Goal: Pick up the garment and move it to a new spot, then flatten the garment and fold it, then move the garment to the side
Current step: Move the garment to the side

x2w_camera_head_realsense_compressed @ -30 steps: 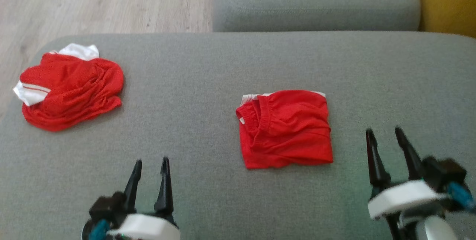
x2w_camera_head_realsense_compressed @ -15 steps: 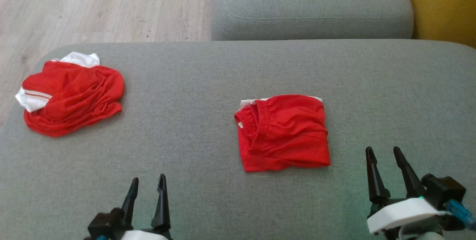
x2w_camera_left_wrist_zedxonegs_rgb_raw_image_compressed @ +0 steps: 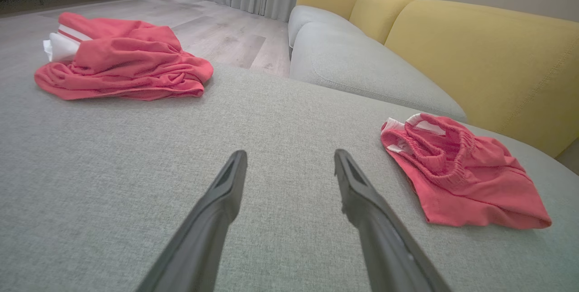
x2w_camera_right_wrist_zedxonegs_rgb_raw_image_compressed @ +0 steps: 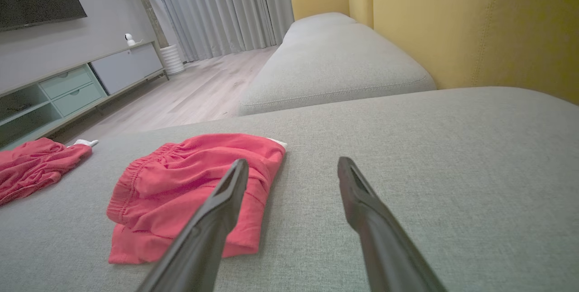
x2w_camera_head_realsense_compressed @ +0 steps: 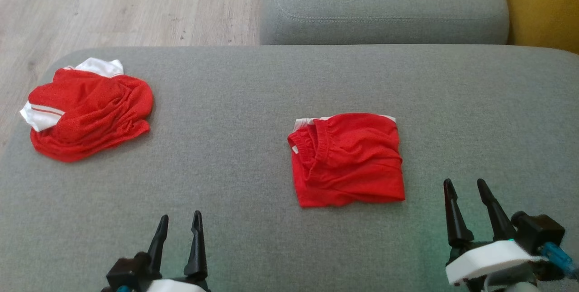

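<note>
A red garment (x2w_camera_head_realsense_compressed: pixel 347 160), folded into a rough square with its elastic waistband showing, lies in the middle of the grey cushion (x2w_camera_head_realsense_compressed: pixel 235 102). It also appears in the left wrist view (x2w_camera_left_wrist_zedxonegs_rgb_raw_image_compressed: pixel 457 169) and the right wrist view (x2w_camera_right_wrist_zedxonegs_rgb_raw_image_compressed: pixel 190 188). A second red and white garment (x2w_camera_head_realsense_compressed: pixel 88 110) lies crumpled at the cushion's far left. My left gripper (x2w_camera_head_realsense_compressed: pixel 180 215) hovers open near the front edge, well left of the folded garment. My right gripper (x2w_camera_head_realsense_compressed: pixel 464 181) is open to that garment's lower right, apart from it. Both hold nothing.
A second grey seat cushion (x2w_camera_head_realsense_compressed: pixel 384 7) lies beyond the near one, with the yellow backrest (x2w_camera_head_realsense_compressed: pixel 543 7) at the right. Wooden floor (x2w_camera_head_realsense_compressed: pixel 113 7) shows at the upper left past the cushion's edge. A low TV cabinet (x2w_camera_right_wrist_zedxonegs_rgb_raw_image_compressed: pixel 68 88) stands across the room.
Both grippers have drawn back toward the front edge, the right one away from the folded garment. The view has shifted slightly. Neither garment has moved on the cushion.
</note>
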### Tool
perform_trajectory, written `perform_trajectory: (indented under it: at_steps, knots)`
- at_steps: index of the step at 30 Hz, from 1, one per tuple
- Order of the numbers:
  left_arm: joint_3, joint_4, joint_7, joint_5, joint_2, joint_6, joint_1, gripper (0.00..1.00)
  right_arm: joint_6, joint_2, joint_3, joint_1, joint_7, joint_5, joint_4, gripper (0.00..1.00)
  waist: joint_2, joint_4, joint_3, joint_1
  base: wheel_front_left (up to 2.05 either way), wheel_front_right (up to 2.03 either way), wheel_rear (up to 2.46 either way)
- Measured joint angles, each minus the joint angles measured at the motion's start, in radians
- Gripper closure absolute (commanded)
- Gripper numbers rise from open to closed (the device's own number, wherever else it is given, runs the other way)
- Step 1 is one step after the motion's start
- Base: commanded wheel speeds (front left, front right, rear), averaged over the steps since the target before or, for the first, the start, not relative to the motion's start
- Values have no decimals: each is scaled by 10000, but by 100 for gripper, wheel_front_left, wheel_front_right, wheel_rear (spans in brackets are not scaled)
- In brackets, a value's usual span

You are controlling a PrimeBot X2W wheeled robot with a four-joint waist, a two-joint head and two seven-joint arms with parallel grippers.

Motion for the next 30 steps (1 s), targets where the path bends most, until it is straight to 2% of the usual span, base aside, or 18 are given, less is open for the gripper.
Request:
perform_trajectory:
  at_steps: [5,8,15,23,30]
  knots:
    - [-4,-73,0,0,0,8,-5,0,0,0,-31,-68,127,629,-2,0,0,33,111,0,0,0,0]
    - [-6,-155,0,2,-2,10,-53,0,0,0,-15,-431,485,564,-117,0,0,57,283,0,0,0,0]
    - [2,-282,0,102,-33,86,-597,0,0,-2,-291,-2466,2378,31,-150,0,0,263,768,1,0,0,0]
    - [58,-150,-2,104,-336,-19,-931,0,0,-13,-825,-3886,4769,-265,1557,0,0,836,1455,2,0,0,0]
    - [270,61,-4,251,-520,-201,-1236,0,0,-15,-872,-4202,5469,-282,2871,0,0,1341,1973,2,0,0,0]
